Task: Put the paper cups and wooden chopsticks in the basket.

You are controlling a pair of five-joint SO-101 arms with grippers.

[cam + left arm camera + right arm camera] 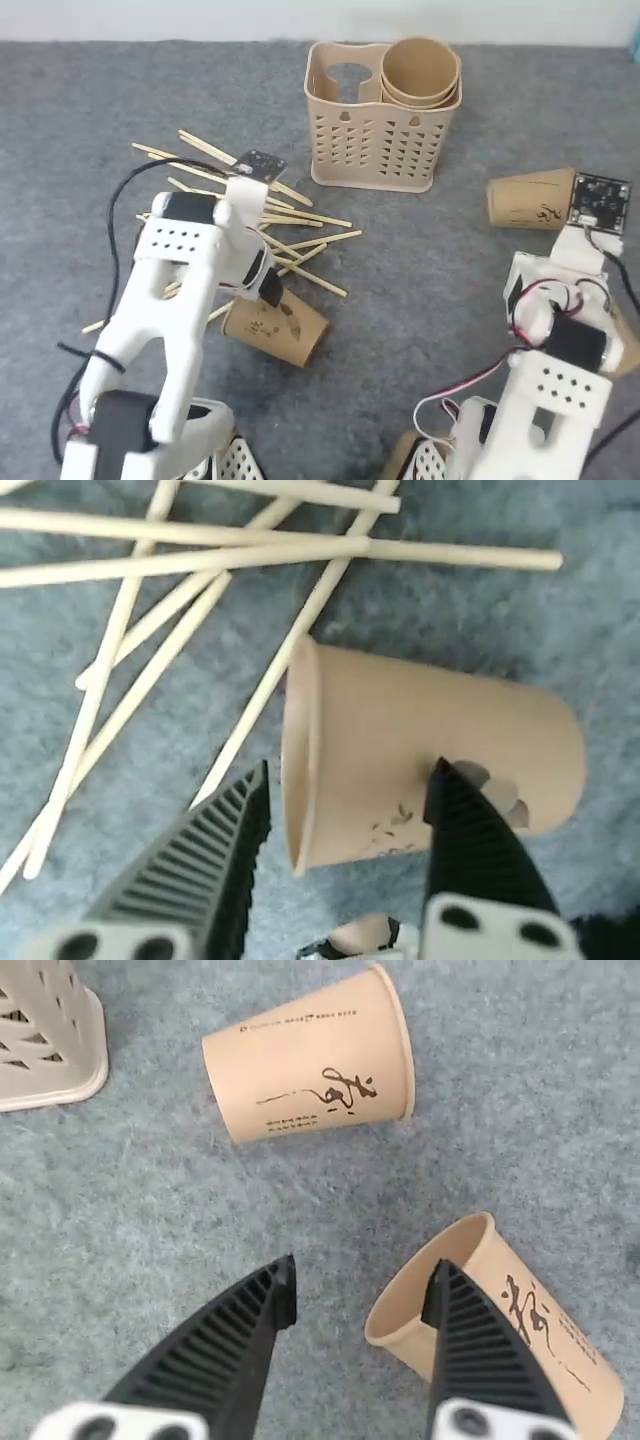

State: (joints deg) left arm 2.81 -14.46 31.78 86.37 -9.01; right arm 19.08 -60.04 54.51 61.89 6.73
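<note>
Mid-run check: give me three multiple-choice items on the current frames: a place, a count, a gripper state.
1. Where are the stacked cups? A) in the basket B) beside the basket C) in a gripper
2. How many tipped cups are in the right wrist view? A) one B) two C) four
3. The left gripper is: A) shut on a cup B) open C) shut, empty
Answers: 1 A: they stand in one compartment. 2 B: one near the basket, one by the right gripper. 3 B: jaws spread beside a lying cup.
</note>
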